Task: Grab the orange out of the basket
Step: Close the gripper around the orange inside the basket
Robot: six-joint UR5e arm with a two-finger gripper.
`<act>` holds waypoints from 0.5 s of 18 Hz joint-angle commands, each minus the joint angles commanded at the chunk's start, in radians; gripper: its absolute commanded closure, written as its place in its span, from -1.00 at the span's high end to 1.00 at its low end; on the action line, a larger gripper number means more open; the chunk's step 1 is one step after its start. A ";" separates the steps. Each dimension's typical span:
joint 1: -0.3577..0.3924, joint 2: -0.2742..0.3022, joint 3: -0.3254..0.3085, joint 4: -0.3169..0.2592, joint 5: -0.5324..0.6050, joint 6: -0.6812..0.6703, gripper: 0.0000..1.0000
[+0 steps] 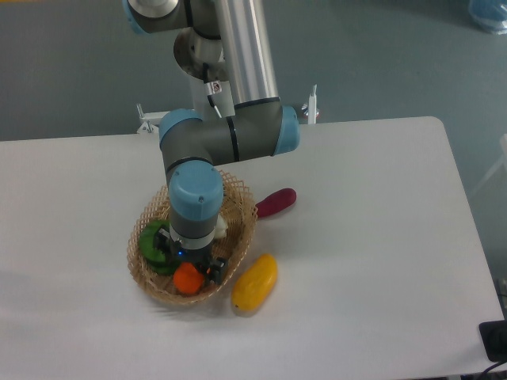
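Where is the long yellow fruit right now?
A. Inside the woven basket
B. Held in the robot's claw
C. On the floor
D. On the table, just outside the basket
D: the yellow fruit lies on the white table, beside the rim of the basket.

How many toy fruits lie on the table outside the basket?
2. A yellow fruit lies against the basket's front-right rim; a dark red piece lies just right of its far rim. The arm might hide others.
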 joint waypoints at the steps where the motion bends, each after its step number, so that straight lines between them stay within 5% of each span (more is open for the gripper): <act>1: 0.000 0.000 0.002 0.002 0.000 -0.002 0.71; 4: 0.000 0.002 0.000 0.002 0.000 -0.005 0.25; 9: 0.000 0.011 0.002 0.002 0.000 -0.005 -0.03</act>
